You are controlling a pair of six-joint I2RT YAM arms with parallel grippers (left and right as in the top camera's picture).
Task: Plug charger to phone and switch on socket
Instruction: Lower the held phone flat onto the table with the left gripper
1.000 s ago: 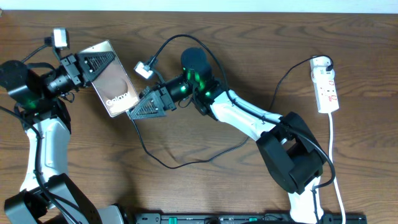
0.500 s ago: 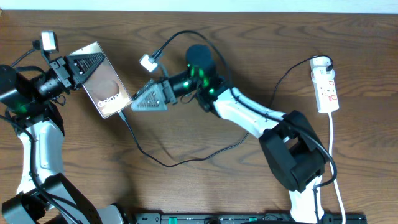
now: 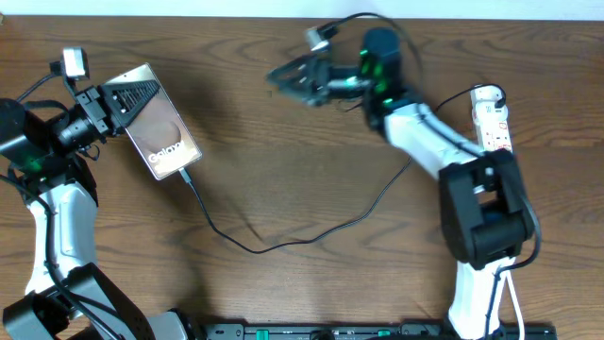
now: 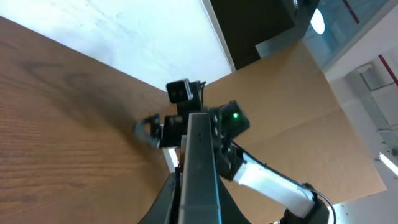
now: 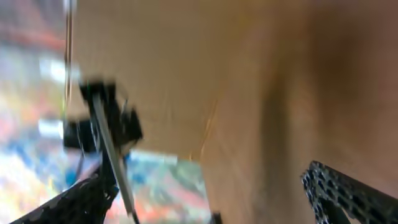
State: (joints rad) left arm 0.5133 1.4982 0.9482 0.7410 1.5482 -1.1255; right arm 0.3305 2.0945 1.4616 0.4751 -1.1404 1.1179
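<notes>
My left gripper is shut on the silvery phone and holds it tilted at the far left, screen up. In the left wrist view the phone shows edge-on between the jaws. The black charger cable runs from its plug tip, which sits at the phone's lower end, across the table towards the white socket strip at the far right. My right gripper is open and empty, up at the back middle, well away from the phone. The right wrist view is blurred, with its fingers wide apart.
The cable lies in a loose loop over the middle of the wooden table. The strip's white cord runs down the right side behind my right arm's base. A brown board stands behind the table.
My right gripper has let go at the phone's lower end and swung up and to the right. The phone moved a little left, then stayed still with the cable at its end.
</notes>
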